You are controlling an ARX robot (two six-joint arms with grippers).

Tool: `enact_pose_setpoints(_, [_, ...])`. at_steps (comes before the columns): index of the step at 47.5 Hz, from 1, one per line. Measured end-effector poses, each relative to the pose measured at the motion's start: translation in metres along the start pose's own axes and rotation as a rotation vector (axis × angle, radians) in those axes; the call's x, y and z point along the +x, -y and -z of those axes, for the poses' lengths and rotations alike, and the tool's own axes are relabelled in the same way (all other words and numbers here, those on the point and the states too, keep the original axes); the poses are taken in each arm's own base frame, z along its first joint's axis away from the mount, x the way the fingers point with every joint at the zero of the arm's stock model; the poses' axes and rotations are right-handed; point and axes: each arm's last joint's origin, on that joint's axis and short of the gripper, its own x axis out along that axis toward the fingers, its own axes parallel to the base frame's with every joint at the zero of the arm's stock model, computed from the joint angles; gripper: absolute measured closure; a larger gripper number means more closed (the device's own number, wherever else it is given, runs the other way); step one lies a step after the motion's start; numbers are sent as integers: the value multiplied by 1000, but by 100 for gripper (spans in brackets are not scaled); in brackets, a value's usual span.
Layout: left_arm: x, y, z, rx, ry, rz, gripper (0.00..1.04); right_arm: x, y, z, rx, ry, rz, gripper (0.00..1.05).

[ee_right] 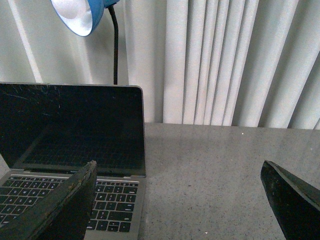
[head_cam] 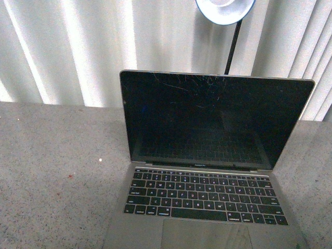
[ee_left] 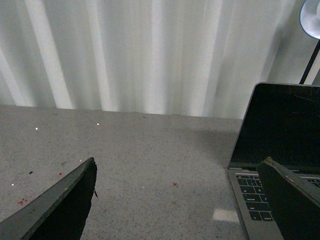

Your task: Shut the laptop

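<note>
The laptop (head_cam: 207, 155) stands open on the speckled grey table (head_cam: 57, 171), slim grey metal with black keys and a scratched black glossy screen tilted back. Neither arm shows in the front view. In the left wrist view my left gripper (ee_left: 177, 172) is open and empty over bare table, with the laptop (ee_left: 275, 135) beyond one finger (ee_left: 290, 195). In the right wrist view my right gripper (ee_right: 180, 175) is open and empty beside the laptop's (ee_right: 75, 135) right edge, one finger (ee_right: 65, 205) in front of the keyboard.
A blue desk lamp (head_cam: 224, 10) on a black stalk hangs behind the laptop's screen, also in the right wrist view (ee_right: 80, 15). White pleated curtains (head_cam: 62, 46) close off the back of the table. Bare table lies left and right of the laptop.
</note>
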Motion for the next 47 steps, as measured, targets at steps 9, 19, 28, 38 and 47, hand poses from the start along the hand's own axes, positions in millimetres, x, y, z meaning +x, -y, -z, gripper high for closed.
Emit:
enact_pose_setpoints(9, [0, 0, 0, 0, 0, 0, 7, 0, 0, 0, 0, 0, 0, 7])
enact_pose_setpoints(19, [0, 0, 0, 0, 0, 0, 7, 0, 0, 0, 0, 0, 0, 7])
enact_pose_setpoints(28, [0, 0, 0, 0, 0, 0, 7, 0, 0, 0, 0, 0, 0, 7])
enact_pose_setpoints(38, [0, 0, 0, 0, 0, 0, 7, 0, 0, 0, 0, 0, 0, 7])
enact_pose_setpoints(47, [0, 0, 0, 0, 0, 0, 7, 0, 0, 0, 0, 0, 0, 7])
